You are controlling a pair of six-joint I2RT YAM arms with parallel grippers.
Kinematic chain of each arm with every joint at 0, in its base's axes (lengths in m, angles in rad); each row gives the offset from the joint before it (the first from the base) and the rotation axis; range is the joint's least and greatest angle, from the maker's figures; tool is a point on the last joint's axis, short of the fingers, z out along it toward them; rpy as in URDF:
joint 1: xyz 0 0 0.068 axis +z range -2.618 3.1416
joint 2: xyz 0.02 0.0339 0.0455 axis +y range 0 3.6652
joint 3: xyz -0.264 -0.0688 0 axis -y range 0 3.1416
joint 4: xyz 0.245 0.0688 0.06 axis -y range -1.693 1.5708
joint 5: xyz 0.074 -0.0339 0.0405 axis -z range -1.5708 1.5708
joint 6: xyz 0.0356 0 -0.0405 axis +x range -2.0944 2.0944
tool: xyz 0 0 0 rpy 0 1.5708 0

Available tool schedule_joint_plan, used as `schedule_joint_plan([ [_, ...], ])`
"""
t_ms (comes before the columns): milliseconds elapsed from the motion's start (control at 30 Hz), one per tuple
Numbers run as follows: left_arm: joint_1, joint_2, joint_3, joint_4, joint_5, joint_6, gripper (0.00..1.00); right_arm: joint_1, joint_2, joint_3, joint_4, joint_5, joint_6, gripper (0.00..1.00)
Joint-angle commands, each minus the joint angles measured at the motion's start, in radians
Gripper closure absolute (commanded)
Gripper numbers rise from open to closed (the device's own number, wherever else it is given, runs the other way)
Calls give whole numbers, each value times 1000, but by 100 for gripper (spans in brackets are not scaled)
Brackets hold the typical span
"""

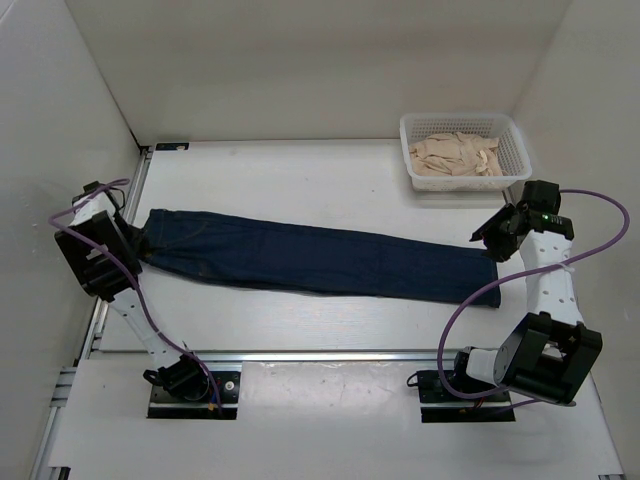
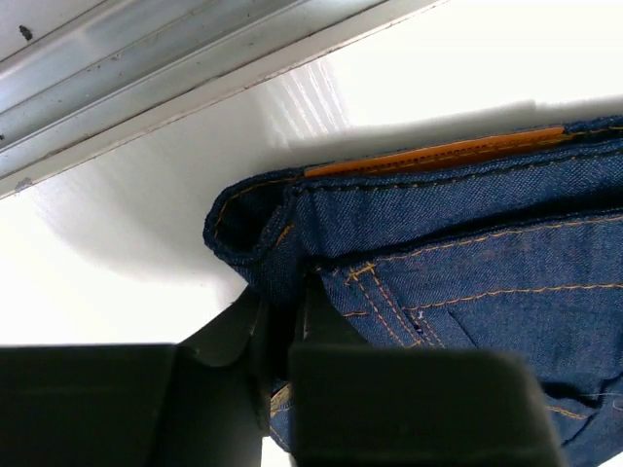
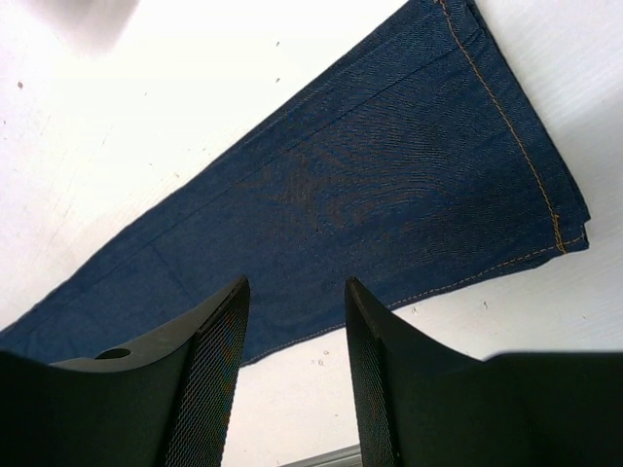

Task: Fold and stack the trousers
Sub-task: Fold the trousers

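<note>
Nearest the bases, at the left of the top view, the left gripper (image 2: pixel 277 336) is clenched on the waistband corner of the trousers (image 1: pixel 320 258). Its wrist view shows denim pinched between the fingers, just below the tan leather patch (image 2: pixel 438 156). At the right, the right gripper (image 3: pixel 294 287) hangs above the leg end with its jaws apart and nothing between them, and the hems (image 3: pixel 555 209) lie toward the right edge of its frame. The trousers lie flat on the table (image 1: pixel 300 180), doubled lengthwise, running from middle left to lower right. The step in hand looks like folding the waist end over toward the legs with the left gripper alone. To do it well, the right gripper should stay clear while the left carries the waist end over. Farthest off, at upper right, a white basket (image 1: pixel 470 184) holds beige cloth (image 1: pixel 455 152).
</note>
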Motion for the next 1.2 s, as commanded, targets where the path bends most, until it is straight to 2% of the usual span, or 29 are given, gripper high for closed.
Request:
schedule_joint_plan([
  [0, 7, -17, 4, 27, -37, 1, 90, 2, -23, 44, -15, 4, -3, 51],
  [267, -92, -291, 66, 17, -60, 84, 90, 2, -57, 24, -24, 4, 6, 51],
  [467, -244, -499, 80, 8, -56, 137, 90, 2, -86, 4, -24, -16, 6, 51],
  [600, -461, -597, 71, 8, -60, 147, 90, 2, -86, -14, -6, -35, 6, 51],
  [800, -700, -679, 71, 8, -131, 142, 90, 2, -105, -24, 4, -55, 6, 51],
  [933, -909, -710, 60, 8, -204, 47, 90, 2, -114, -43, 22, -93, 15, 51],
  [1167, -1140, -699, 60, 8, -315, -112, 90, 2, -123, -65, 47, -136, 26, 51],
])
